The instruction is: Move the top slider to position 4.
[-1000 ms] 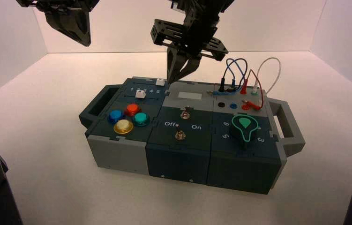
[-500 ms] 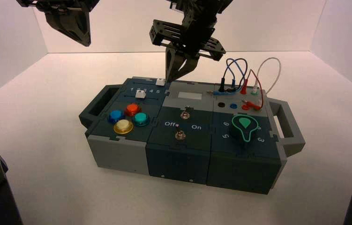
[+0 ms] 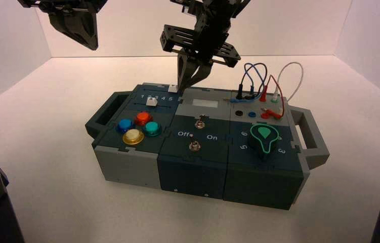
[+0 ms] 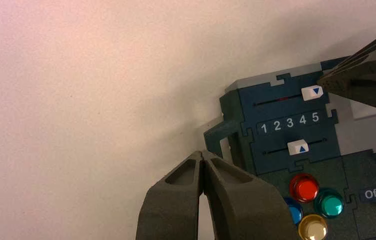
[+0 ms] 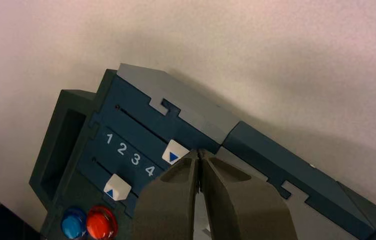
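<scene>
The top slider (image 3: 173, 88) is a small white knob at the back of the box's dark teal left panel. In the left wrist view, the top slider (image 4: 312, 92) stands above the printed 5, just past the digit 4 (image 4: 302, 119). My right gripper (image 3: 180, 86) is shut and empty. Its tips (image 5: 199, 151) are right beside the top slider (image 5: 174, 152), on the side away from the digit 4 (image 5: 149, 171). I cannot tell whether they touch. My left gripper (image 3: 91, 45) is shut and empty, parked high at the back left (image 4: 203, 154).
The second white slider (image 3: 151, 102) sits on the nearer track, near 3. In front of it are red, blue, teal and yellow buttons (image 3: 143, 118). Two toggle switches (image 3: 200, 122) are on the middle panel, a green dial (image 3: 263, 136) and looped wires (image 3: 258, 83) on the right.
My right gripper has moved left, bringing its shut tips close to the top slider. The slider itself and my left arm have not moved.
</scene>
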Robot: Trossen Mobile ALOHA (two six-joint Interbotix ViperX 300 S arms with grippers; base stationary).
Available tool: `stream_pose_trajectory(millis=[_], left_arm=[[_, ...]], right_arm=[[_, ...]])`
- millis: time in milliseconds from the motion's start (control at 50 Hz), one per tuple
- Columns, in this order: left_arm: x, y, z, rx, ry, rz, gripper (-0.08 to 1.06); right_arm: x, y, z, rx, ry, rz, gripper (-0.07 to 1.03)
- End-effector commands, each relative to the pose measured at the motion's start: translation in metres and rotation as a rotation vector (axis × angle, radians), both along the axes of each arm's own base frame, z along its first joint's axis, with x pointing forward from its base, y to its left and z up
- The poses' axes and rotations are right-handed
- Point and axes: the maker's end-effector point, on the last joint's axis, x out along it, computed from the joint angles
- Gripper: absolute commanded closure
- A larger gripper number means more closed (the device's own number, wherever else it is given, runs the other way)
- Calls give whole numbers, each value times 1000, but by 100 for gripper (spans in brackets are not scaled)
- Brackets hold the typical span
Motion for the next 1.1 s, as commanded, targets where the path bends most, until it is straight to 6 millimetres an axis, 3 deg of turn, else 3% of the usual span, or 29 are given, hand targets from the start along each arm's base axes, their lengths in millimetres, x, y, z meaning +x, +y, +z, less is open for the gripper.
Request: stream_pose_trajectory(millis=[20,1100], left_arm=[[9,-4,13,-12,-38,-7,100],[9,-4,12,-11,-37,-8,100]], right_arm=[[10,7,15,29,-39,-2,98],[7,10,13,27,-17,7,98]])
